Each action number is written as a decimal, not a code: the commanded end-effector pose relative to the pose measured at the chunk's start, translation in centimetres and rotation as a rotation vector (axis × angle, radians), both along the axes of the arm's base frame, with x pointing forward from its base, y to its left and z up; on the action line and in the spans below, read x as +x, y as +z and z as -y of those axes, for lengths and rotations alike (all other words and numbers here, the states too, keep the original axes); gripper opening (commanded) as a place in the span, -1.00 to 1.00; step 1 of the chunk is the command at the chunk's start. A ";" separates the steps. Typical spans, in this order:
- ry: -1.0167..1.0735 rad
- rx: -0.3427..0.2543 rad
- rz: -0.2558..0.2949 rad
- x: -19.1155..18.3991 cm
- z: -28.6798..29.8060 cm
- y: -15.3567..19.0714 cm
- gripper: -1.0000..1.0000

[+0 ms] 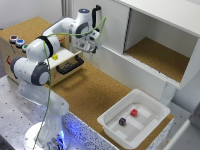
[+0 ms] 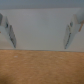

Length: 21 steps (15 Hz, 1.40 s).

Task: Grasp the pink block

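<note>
Exterior view: the white arm (image 1: 37, 65) is seen rising from its base at about 7 o'clock in the frame, with the gripper (image 1: 89, 47) held up near 12 o'clock, in front of the white cabinet (image 1: 165, 30). The jaws are too small and blurred here to be read. The pink block (image 1: 134, 112) is found in the white tray (image 1: 112, 127) at about 4 o'clock — well apart from the gripper. A dark purple cube (image 1: 122, 121) is seen in the same tray, near the pink block at its 8 o'clock. A wooden box (image 1: 30, 40) with coloured buttons is placed behind the arm, at the end of the cork surface (image 1: 95, 95).

Wrist view: blurred. Both fingers (image 2: 6, 30) are seen set wide apart — nothing is held between them. Cork surface and a pale wall are seen beyond; the pink block is not shown.
</note>
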<state>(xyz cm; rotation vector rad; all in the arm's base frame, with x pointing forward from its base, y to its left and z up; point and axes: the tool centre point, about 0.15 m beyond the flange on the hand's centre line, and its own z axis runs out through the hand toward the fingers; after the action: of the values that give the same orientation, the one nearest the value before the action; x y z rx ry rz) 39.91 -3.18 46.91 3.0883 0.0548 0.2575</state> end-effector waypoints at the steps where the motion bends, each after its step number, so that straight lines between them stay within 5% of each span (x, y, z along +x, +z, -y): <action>1: 0.006 0.074 0.081 -1.5 13.4 -2.8 1.00; 6: 0.060 0.075 -0.013 -5.0 25.2 -8.8 1.00; 11: 0.029 0.030 0.003 -7.0 33.1 -13.2 1.00; 13: 0.006 0.067 -0.015 -6.7 34.9 -15.6 1.00; 21: 0.089 0.028 0.027 -2.2 35.6 -22.1 1.00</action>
<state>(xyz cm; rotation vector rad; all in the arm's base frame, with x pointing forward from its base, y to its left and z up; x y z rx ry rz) 34.41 -36.64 30.22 3.0926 0.0797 0.2659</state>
